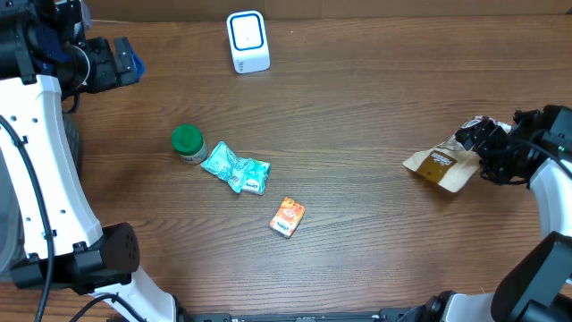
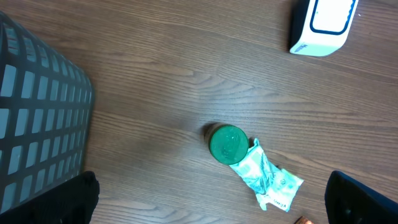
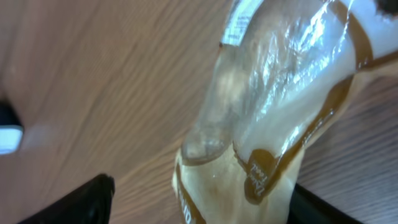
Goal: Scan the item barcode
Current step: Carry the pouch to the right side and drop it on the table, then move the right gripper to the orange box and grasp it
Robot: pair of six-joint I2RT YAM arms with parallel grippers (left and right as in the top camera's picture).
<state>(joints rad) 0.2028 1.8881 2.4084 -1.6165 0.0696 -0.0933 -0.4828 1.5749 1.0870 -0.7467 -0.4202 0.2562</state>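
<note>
The item at hand is a tan and brown pouch with a clear window (image 1: pixel 441 165), in the air just above the wooden table at the right. My right gripper (image 1: pixel 475 152) is at the pouch's right end. In the right wrist view the pouch (image 3: pixel 273 112) lies between the spread fingers of the right gripper (image 3: pixel 205 208), and the left finger (image 3: pixel 87 202) stands apart from it, so the gripper is open. The white scanner with a blue outline (image 1: pixel 248 40) stands at the far middle edge. My left gripper (image 1: pixel 112 63) is open at the far left, high above the table, its jaws wide with nothing between them (image 2: pixel 211 208).
A green-lidded jar (image 1: pixel 188 143), a teal packet (image 1: pixel 235 168) and a small orange packet (image 1: pixel 288 216) lie left of centre. The left wrist view shows the jar (image 2: pixel 227 143), the teal packet (image 2: pixel 267 180), the scanner (image 2: pixel 323 25) and a grey mesh basket (image 2: pixel 37 118).
</note>
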